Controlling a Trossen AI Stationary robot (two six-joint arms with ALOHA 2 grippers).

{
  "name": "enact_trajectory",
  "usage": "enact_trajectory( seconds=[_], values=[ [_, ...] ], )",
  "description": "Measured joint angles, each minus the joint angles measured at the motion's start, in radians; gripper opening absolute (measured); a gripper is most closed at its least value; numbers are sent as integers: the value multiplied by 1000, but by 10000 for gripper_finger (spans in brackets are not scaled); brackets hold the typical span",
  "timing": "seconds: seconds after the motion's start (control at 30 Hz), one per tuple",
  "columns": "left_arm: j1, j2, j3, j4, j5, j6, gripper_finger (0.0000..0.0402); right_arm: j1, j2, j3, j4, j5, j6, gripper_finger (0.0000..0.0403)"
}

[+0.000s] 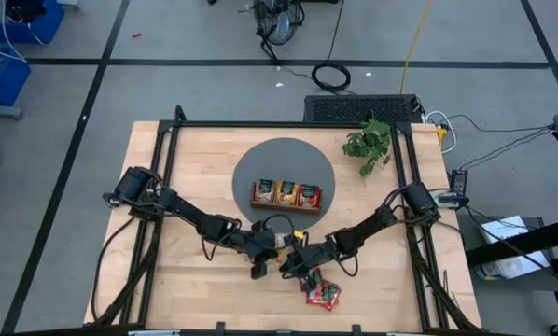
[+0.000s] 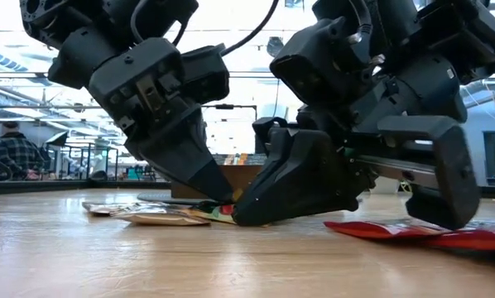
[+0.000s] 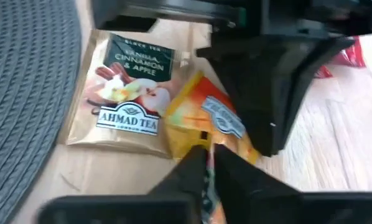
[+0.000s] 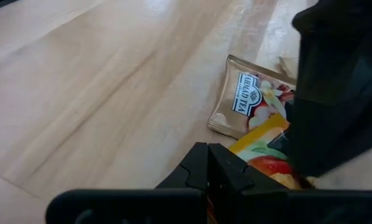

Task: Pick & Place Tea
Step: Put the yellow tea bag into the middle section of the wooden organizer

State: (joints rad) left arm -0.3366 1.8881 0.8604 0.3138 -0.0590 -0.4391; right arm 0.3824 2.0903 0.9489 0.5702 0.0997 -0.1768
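Note:
An orange-yellow tea sachet (image 3: 201, 115) lies on the wood in front of the round grey mat (image 1: 260, 159), with both grippers on it. My left gripper (image 3: 209, 163) is shut on its near corner. My right gripper (image 4: 208, 171) comes from the opposite side, shut at its other edge. A tan sachet with a green label (image 3: 127, 93) lies flat beside it, touched by neither gripper. Red sachets (image 1: 323, 295) lie on the table by the near edge. The wooden tray (image 1: 285, 206) on the mat has sachets in its compartments. My left gripper pinches the orange-yellow sachet's corner (image 3: 198, 138) between its two fingers, slanting down from the table's left. The sachet's far part rests on the table and overlaps the tan sachet's edge. My right gripper has its shut fingertips (image 4: 220, 168) on the sachet's opposite edge (image 4: 260, 163), slanting down from the table's right. A sliver of orange shows between the fingers. The tips stand low at the table (image 2: 241, 217).
A green plant (image 1: 369, 142) stands at the far right of the table. The two grippers (image 1: 268, 254) (image 1: 293, 263) stand nearly tip to tip. Bare wood lies to the near left.

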Motion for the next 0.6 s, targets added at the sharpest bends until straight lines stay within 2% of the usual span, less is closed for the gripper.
enact_trajectory(
  seconds=[0.07, 0.6],
  values=[
    [0, 0, 0, 3, 3, 8, 9, -1, 0, 0, 8, 5, 0, 0],
    [-5, -6, 0, 6, -2, 20, 3, 24, -13, -1, 57, 12, -37, 0]
  ],
)
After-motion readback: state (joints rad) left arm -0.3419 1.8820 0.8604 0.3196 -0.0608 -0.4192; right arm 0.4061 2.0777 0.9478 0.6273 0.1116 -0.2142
